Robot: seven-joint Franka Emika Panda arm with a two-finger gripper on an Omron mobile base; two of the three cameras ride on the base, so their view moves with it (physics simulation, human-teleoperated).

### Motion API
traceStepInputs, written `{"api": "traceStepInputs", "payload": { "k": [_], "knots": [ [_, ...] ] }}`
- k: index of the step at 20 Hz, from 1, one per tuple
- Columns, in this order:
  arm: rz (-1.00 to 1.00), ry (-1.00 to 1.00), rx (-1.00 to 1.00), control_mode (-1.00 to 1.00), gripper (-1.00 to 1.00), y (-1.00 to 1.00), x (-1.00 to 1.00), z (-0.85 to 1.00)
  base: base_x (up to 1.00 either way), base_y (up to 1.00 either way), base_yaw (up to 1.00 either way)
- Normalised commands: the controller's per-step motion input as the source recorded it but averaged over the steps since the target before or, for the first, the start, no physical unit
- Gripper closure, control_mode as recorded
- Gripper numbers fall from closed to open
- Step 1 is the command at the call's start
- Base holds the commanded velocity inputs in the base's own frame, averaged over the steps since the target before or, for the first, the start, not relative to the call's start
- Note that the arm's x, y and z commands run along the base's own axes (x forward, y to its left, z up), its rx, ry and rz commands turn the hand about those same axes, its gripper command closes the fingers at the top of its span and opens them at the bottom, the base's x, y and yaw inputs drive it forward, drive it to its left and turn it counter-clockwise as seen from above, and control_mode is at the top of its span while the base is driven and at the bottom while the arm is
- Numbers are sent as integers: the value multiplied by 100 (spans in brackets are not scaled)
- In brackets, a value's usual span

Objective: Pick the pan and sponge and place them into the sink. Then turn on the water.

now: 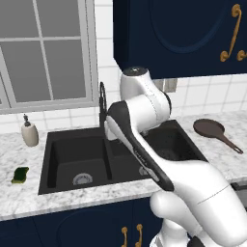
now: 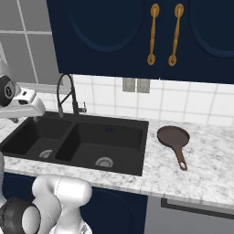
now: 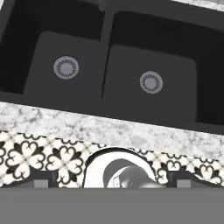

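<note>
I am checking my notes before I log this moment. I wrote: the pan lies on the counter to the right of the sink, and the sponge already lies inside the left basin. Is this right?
Not quite. The pan does lie on the counter right of the sink, but the sponge is not in the basin: the left base view shows it on the counter to the left of the sink, in front of the soap bottle.

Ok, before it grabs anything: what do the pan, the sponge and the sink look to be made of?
The pan looks like matte dark reddish-brown coated metal, with no shine; its thin dark handle is hard to judge. The sponge looks like soft green foam with a yellow side. The sink looks like matte black composite or stone, with silvery metal drains.
</note>
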Motion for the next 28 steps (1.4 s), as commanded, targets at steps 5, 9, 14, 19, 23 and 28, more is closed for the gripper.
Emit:
{"api": "traceStepInputs", "payload": {
  "k": [5, 9, 14, 19, 23, 28],
  "knots": [
    [0, 25, -28, -100, -100, 100, -5, -1, 0, 0, 0],
    [5, 33, -18, -100, -100, 72, 8, 0, 0, 0, 0],
    [1, 13, -1, -100, -100, 53, 11, -19, 0, 0, 0],
    [0, 0, 3, -100, -100, 87, 26, -32, 0, 0, 0],
    [0, 0, 8, -100, -100, 76, 64, -41, 0, 0, 0],
    [-1, 3, 5, -100, -100, 75, 91, -49, 0, 0, 0]
  ]
}}
